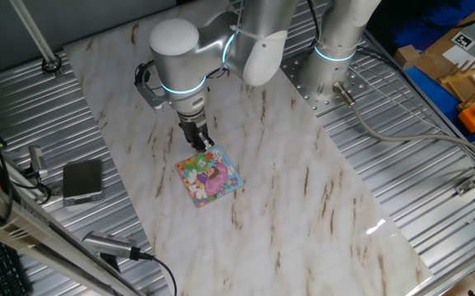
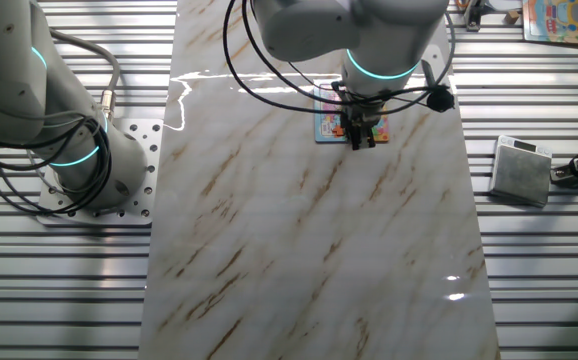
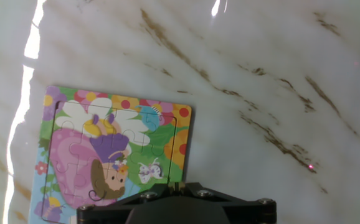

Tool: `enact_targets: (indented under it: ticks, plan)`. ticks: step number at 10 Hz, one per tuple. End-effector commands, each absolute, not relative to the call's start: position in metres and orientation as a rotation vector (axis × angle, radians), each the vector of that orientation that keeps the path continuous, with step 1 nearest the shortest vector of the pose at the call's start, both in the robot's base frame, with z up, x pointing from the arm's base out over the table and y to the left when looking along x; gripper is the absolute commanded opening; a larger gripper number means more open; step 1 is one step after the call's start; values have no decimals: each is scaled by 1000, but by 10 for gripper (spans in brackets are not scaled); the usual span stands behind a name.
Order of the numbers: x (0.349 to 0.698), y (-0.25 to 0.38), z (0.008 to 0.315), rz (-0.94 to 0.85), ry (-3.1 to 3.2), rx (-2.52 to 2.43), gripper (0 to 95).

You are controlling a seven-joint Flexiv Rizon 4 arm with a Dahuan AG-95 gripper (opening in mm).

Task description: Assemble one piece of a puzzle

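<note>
- The white marble-patterned counter (image 1: 303,189) is a smooth, glossy slab with brown veins, lying on ribbed metal slats (image 1: 435,164).
- A small flat grey box (image 1: 82,181) with a cable sits on the slats at the counter's left in one fixed view.
- The small flat square cardboard puzzle (image 1: 210,175), with a cartoon picture in pink, purple, yellow and green, lies flat on the counter, turned so its corners point diagonally in that view; being square, it has no long axis.
- In the hand view the puzzle (image 3: 114,152) shows interlocking pieces and a cartoon girl in a pink field, its right edge running almost straight up the frame.
- The black two-finger gripper (image 1: 202,144) hangs from the white arm with fingers pointing down, right at the puzzle's upper corner.
- The fingers are clenched.
- The tiny greenish piece cannot be made out on its own.
</note>
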State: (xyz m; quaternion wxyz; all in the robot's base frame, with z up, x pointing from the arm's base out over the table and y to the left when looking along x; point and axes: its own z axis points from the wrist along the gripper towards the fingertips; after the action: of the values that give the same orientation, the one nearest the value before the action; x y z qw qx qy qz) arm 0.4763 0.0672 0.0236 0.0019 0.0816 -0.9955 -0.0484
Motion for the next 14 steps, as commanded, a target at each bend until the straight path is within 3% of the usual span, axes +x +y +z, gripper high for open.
enact_targets:
  ticks: [1, 14]
  plan:
    - [476, 70, 29, -148, -3121, 244, 0]
    - [473, 94, 7, -131, -3137, 221, 0]
